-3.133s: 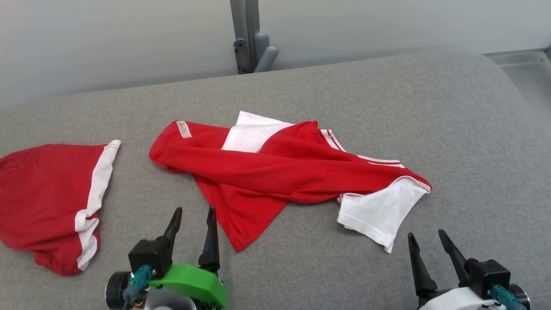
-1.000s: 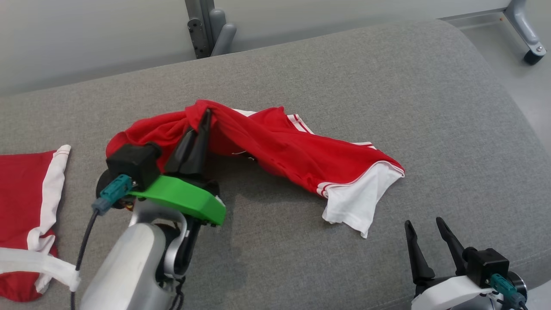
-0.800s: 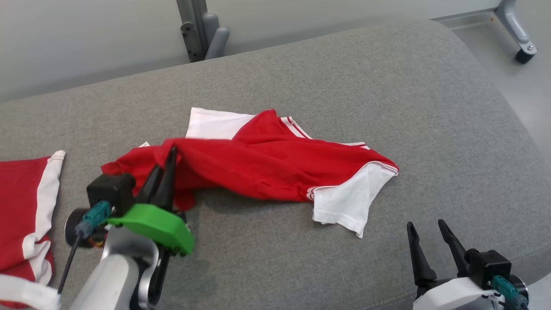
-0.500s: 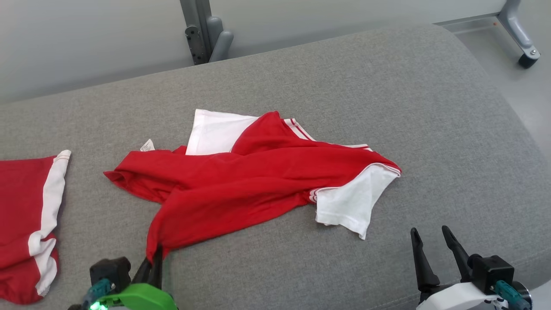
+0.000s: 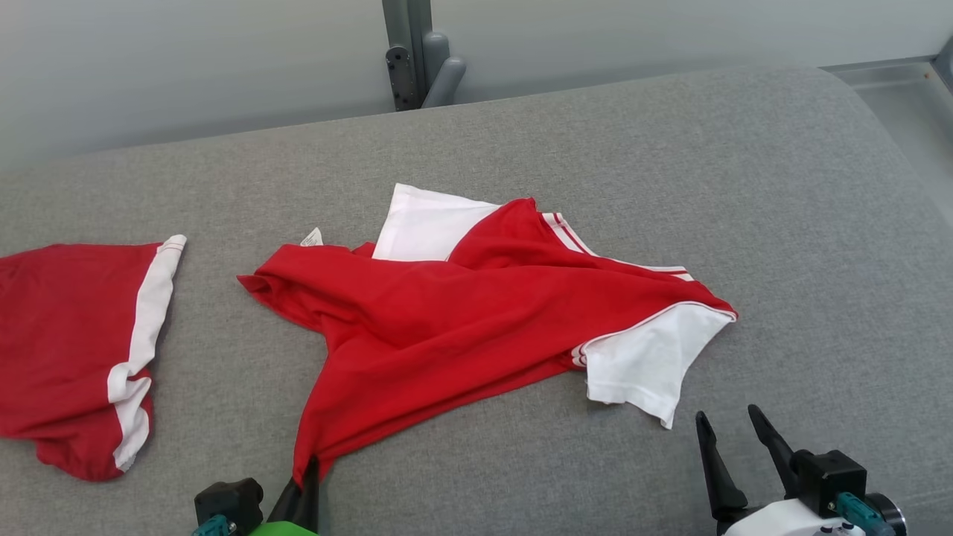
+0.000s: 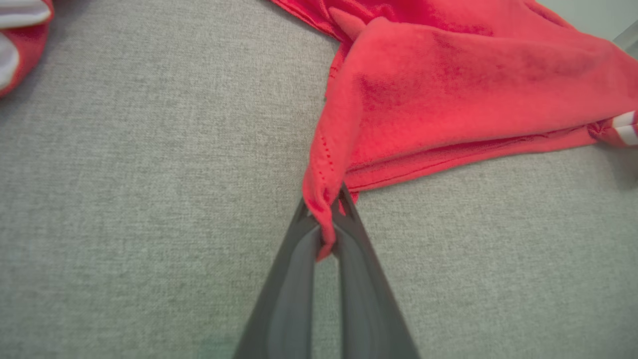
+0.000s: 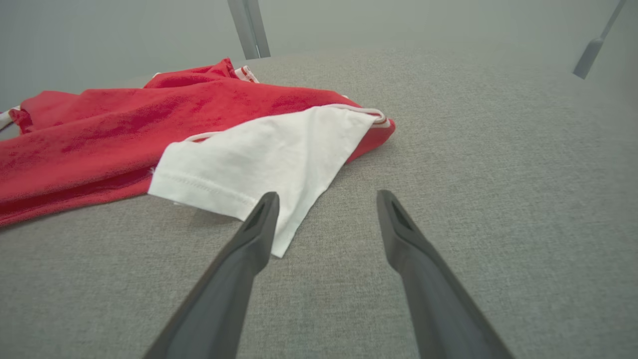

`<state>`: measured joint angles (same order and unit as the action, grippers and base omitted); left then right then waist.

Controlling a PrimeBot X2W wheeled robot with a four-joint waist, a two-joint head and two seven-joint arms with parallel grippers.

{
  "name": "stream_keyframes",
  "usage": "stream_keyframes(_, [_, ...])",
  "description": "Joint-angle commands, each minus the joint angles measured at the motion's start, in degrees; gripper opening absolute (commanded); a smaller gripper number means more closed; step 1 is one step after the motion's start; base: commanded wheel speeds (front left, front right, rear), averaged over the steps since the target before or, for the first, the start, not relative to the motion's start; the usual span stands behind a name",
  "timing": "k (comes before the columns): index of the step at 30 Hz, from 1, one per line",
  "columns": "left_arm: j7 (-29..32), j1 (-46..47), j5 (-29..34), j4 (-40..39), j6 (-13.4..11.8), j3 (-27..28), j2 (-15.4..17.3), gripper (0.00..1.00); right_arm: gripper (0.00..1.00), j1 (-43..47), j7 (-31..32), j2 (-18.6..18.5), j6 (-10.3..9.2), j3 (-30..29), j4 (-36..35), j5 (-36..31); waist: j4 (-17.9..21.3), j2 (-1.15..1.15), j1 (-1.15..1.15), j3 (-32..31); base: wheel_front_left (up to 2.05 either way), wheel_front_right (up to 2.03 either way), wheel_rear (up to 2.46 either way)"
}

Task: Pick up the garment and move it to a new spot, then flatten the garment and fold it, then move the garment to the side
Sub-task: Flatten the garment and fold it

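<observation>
The garment (image 5: 461,313) is a red shirt with white sleeves, lying crumpled across the middle of the grey cushion (image 5: 782,208). Its lower left corner is drawn toward the near edge, where my left gripper (image 5: 309,473) is shut on it. In the left wrist view the red corner (image 6: 326,219) is pinched between the two dark fingers (image 6: 294,279). My right gripper (image 5: 730,428) stands open at the lower right, just short of the white sleeve (image 5: 648,361). In the right wrist view that white sleeve (image 7: 259,159) lies just ahead of the left fingertip of my right gripper (image 7: 326,199).
A second red and white garment (image 5: 74,342) lies at the far left of the cushion. A grey metal post with a hinge (image 5: 417,56) stands behind the cushion against the pale wall. Bare grey cushion stretches to the right of the shirt.
My left gripper has pulled the shirt's corner from the middle of the cushion down toward the near edge, stretching the red cloth out. The head camera has shifted. The right gripper has stayed open in place.
</observation>
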<state>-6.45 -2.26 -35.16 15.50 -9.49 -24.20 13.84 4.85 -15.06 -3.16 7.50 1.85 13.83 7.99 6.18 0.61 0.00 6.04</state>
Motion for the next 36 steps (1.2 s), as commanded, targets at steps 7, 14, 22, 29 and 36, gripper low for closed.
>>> stream_keyframes(7, [-0.8,2.1,0.02,1.45,0.62,-0.38,-0.23,0.0,1.0,-3.78,-0.19,-0.55,-0.02,2.41,6.99,0.35,-1.26,-0.61,0.0,-0.91,0.0,0.0,0.0])
stream_keyframes(14, [-1.03,2.89,-0.02,1.78,0.77,-0.63,-0.3,0.0,1.0,-8.45,-0.19,-0.29,-0.02,4.29,14.0,0.44,-1.51,-0.61,0.0,-0.63,0.0,0.0,0.0])
stream_keyframes(22, [-1.85,2.7,-0.61,1.94,0.42,-0.48,-0.91,0.71,1.0,-10.13,-0.19,-0.11,-0.02,4.86,16.34,0.44,-2.17,-0.61,0.0,-1.25,0.0,0.0,0.0])
stream_keyframes(29, [-5.73,-1.02,-0.86,1.21,0.81,0.35,-0.7,1.0,1.0,-5.75,-0.19,-0.65,-0.02,3.72,10.49,-0.34,-2.21,-0.61,0.0,-3.85,0.0,0.0,0.0])
stream_keyframes(36, [-8.64,-5.89,0.77,-4.78,2.92,3.87,0.75,1.0,1.0,-0.8,-0.18,-1.7,-0.02,0.92,1.38,-1.86,-2.51,-0.61,0.0,-5.49,0.0,0.0,0.0])
